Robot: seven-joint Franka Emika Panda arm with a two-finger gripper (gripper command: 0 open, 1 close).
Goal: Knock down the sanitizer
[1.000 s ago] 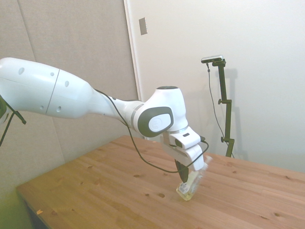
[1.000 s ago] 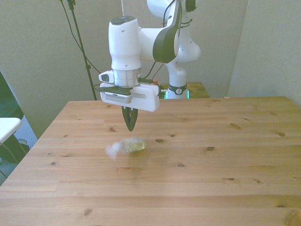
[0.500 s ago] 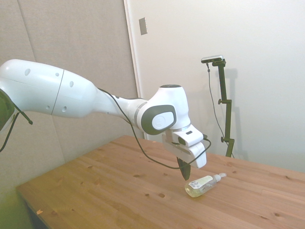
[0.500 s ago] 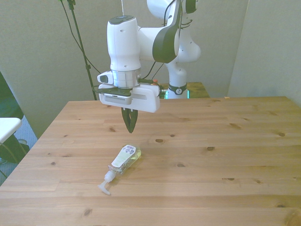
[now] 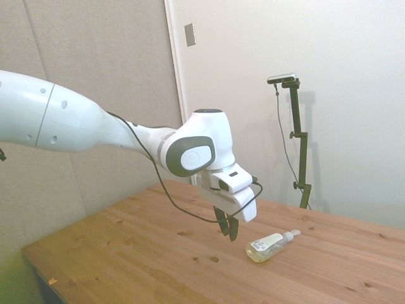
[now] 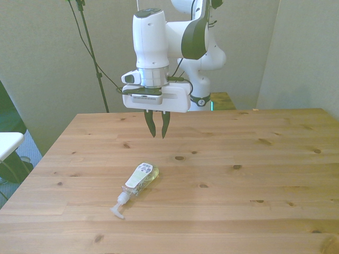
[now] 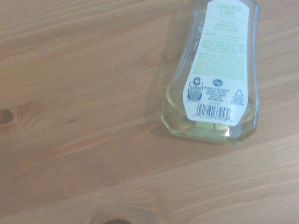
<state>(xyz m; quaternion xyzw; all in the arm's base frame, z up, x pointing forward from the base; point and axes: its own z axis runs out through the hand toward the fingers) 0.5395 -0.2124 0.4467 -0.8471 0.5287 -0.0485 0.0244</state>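
The sanitizer (image 6: 140, 179) lies flat on its side on the wooden table (image 6: 249, 190), its white pump nozzle toward the camera in the front view. The side view shows the sanitizer (image 5: 270, 246) lying to the right of the gripper. The wrist view shows the sanitizer's (image 7: 215, 74) label side up, with pale yellow liquid at its base. My gripper (image 6: 158, 135) hangs above the table, behind the bottle and a little toward the front view's right. It is open by a narrow gap, holds nothing and touches nothing. In the side view the gripper (image 5: 228, 237) points down, clear of the bottle.
A white object (image 6: 8, 144) shows at the front view's left edge, off the table. Dark cables (image 5: 183, 202) loop under the arm's wrist.
The bottle was tipping earlier and now lies still. My gripper has pulled back from it toward the robot's base, risen slightly, and its fingers have parted.
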